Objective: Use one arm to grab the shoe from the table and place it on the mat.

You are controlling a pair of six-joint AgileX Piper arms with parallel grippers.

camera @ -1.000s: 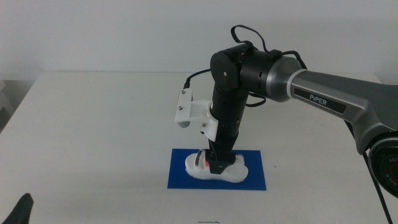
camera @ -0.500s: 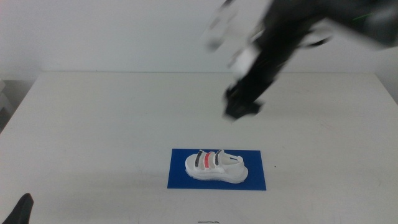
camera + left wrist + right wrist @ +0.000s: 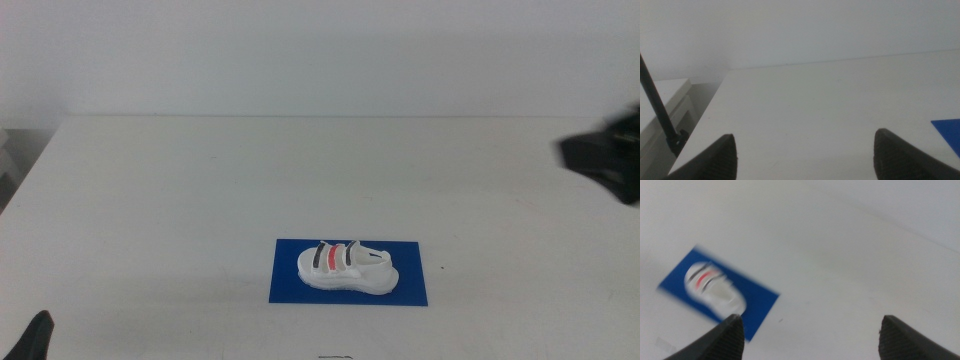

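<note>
The shoe lies on the mat, near the table's front edge.

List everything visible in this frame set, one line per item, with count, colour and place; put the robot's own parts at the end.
shoe: one, white with black and red straps, lying on the mat, about at its centre.
mat: one, dark blue, flat on the table, near the front centre.
table: one, plain white, fills most of the middle view.
wall: one, pale grey-white, behind the table.
right gripper: one, black, blurred, at the right edge of the middle view, above the table and well clear of the shoe; jaws open and holding nothing in the right wrist view.
left gripper: one, black, only a tip shows at the bottom left corner of the middle view; jaws open and holding nothing in the left wrist view.
</note>
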